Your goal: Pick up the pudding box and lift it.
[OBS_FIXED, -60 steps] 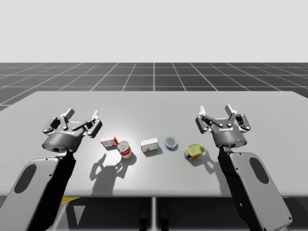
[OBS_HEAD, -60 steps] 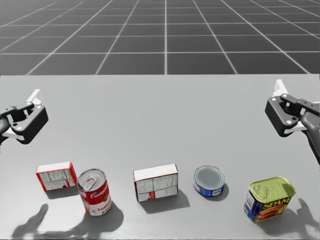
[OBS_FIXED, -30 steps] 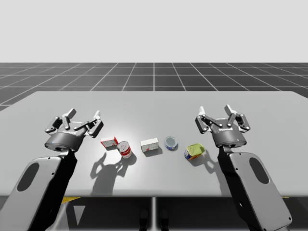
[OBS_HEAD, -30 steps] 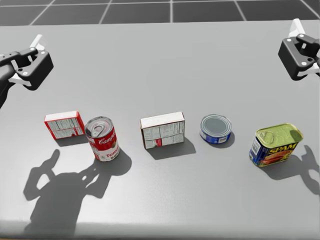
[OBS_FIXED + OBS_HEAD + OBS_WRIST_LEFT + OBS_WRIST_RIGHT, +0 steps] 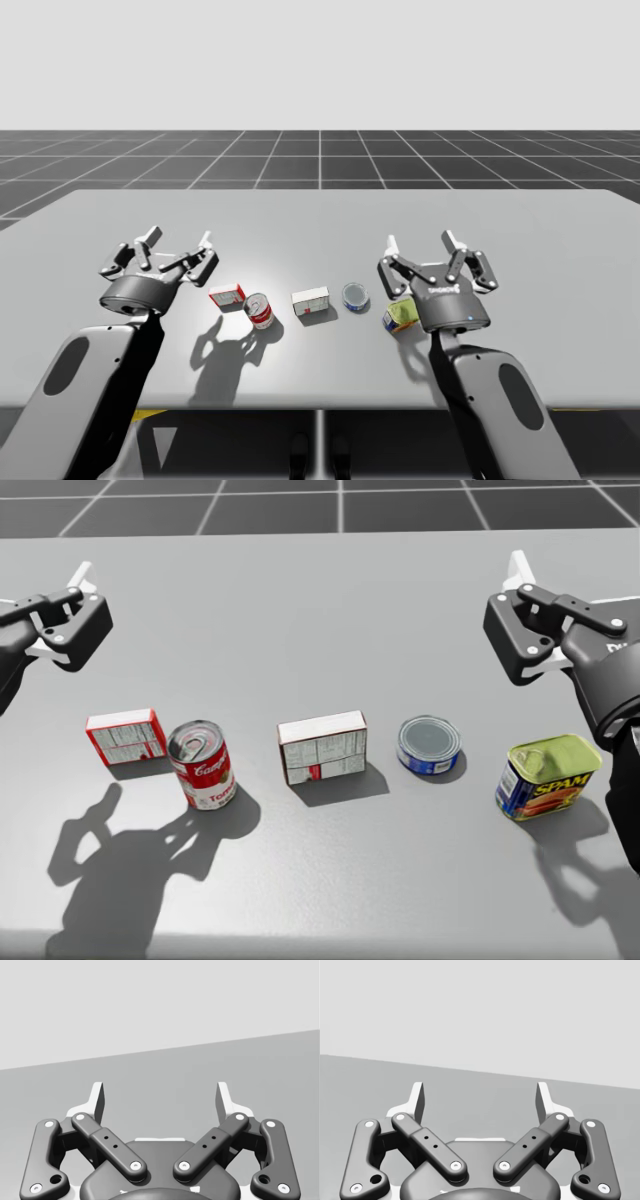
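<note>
- Nearest you, a row of five things stands on the table [image 5: 320, 600]; from your left: a red box [image 5: 125, 737], a red can [image 5: 203, 764] upright just beside it, the pudding box [image 5: 322, 747], a low blue can [image 5: 428, 746] and a blue and yellow can [image 5: 545, 777] of rectangular shape
- The pudding box is judged to be the white-faced box with dark brown-red edges at the middle of the row; it stands on a long edge, apart from both neighbours, and nothing touches it
- Labels: every item carries print; the white panels on both boxes show fine text too small to read, and the cans' brand marks are left unread
- Beyond the row, your left gripper [image 5: 160, 1097] hangs past the red box, jaws spread, nothing between them
- Your right gripper [image 5: 480, 1097] hangs past the blue can and the blue and yellow can, jaws likewise spread and empty
- Step in hand, as judged: the approach; no grasp is made yet
- Next move: bring one gripper over the middle box, set its fingers across the narrow depth, descend clear of the cans on either side, close, then lift
</note>
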